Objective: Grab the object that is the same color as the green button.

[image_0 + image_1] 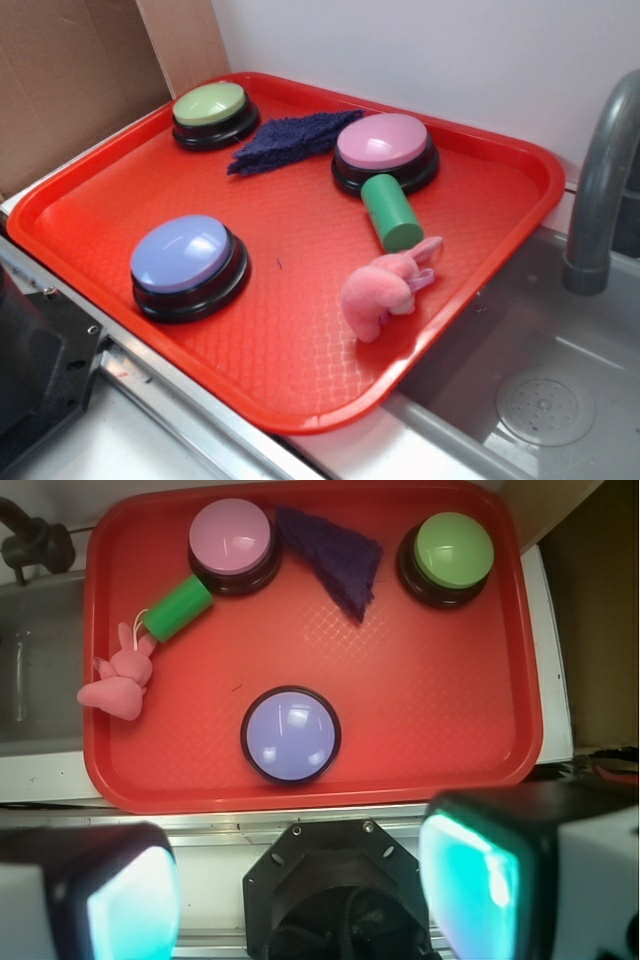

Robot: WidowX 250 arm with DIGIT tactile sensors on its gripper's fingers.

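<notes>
Green cylinder (pixel 178 608) lies on its side, far from claw (pixel 300 885).

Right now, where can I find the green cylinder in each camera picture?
Exterior: green cylinder lies right of centre on the red tray, between the pink button and the pink plush toy.
Wrist: upper left, touching the pink button's lower left edge.
Shared landmark: the pink button, next to the cylinder in both.
</notes>
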